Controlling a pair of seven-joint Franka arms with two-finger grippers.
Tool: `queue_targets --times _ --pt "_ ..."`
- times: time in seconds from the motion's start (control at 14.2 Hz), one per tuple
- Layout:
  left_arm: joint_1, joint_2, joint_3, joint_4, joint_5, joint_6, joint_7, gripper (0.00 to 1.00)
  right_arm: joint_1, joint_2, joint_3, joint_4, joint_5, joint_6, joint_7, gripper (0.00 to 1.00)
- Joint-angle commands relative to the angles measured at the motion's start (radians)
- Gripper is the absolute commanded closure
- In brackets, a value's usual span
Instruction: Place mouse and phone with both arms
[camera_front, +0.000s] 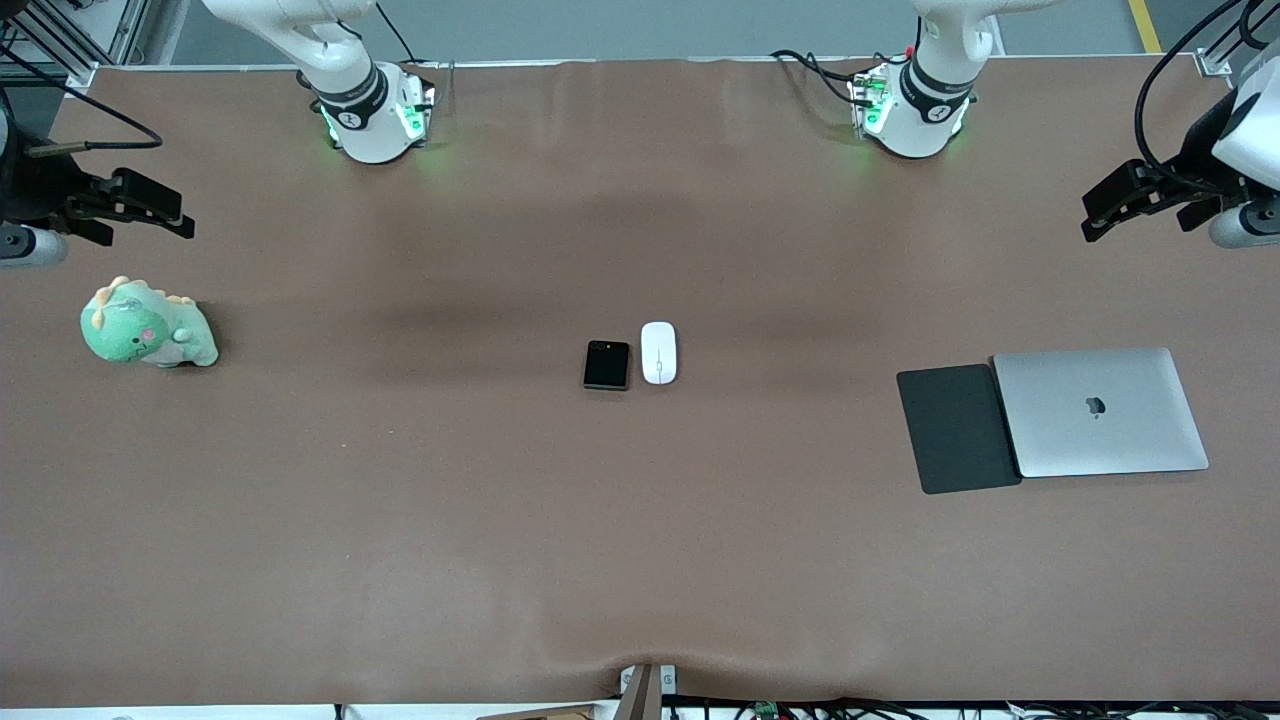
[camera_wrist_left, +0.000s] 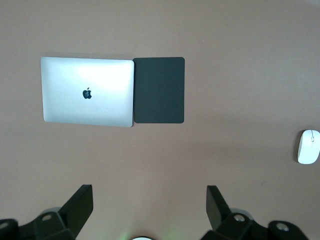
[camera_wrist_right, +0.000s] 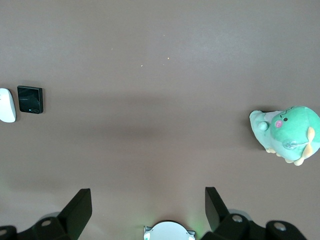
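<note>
The white oval mouse (camera_front: 658, 352) lies at the table's middle, right beside the small glossy black phone (camera_front: 607, 365), which is on the side toward the right arm's end. The mouse also shows at the edge of the left wrist view (camera_wrist_left: 308, 146); the right wrist view shows the phone (camera_wrist_right: 30, 99) and part of the mouse (camera_wrist_right: 6, 105). My left gripper (camera_front: 1135, 203) hangs open and empty high over the left arm's end of the table. My right gripper (camera_front: 140, 207) hangs open and empty over the right arm's end. Both arms wait.
A closed silver laptop (camera_front: 1099, 411) lies toward the left arm's end, with a matte black flat pad (camera_front: 956, 428) touching its side. A green plush dinosaur (camera_front: 147, 327) sits toward the right arm's end, under the right gripper. The brown tabletop (camera_front: 640, 540) surrounds them.
</note>
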Motion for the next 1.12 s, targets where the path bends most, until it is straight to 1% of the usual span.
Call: queue_targets --times 0.0,0.28,0.35,0.49,0.63,0.84,0.91,1.05 --pt "0.008 0.006 -0.006 0.018 -0.01 -0.018 0.011 0.0 -0.002 -0.002 0.005 0.0 0.003 0.0 -0.011 0.0" --pt "0.006 0.009 -0.004 0.019 -0.01 -0.018 0.002 0.0 -0.002 -0.002 0.005 0.0 0.003 0.0 -0.009 0.0" --pt "0.005 0.022 -0.006 0.022 -0.013 -0.017 -0.001 0.0 -0.002 -0.002 0.005 0.0 0.003 0.0 -0.009 0.0" --pt "-0.001 0.053 -0.006 0.064 -0.018 -0.017 -0.003 0.0 -0.001 -0.002 0.005 0.0 0.003 0.0 -0.009 0.0" --pt "-0.008 0.081 -0.018 0.056 -0.026 -0.017 -0.006 0.0 -0.001 -0.002 0.005 0.0 0.003 0.0 -0.009 0.0" --pt "-0.063 0.142 -0.079 0.042 -0.03 -0.001 -0.113 0.0 -0.001 -0.002 0.007 0.0 0.003 0.0 -0.009 0.0" --pt "-0.098 0.168 -0.095 0.029 -0.027 0.028 -0.165 0.0 -0.001 -0.002 0.007 0.0 0.003 0.0 -0.009 0.0" --pt "-0.182 0.196 -0.096 -0.033 -0.027 0.133 -0.251 0.0 -0.001 -0.001 0.007 0.0 0.003 0.0 -0.009 0.0"
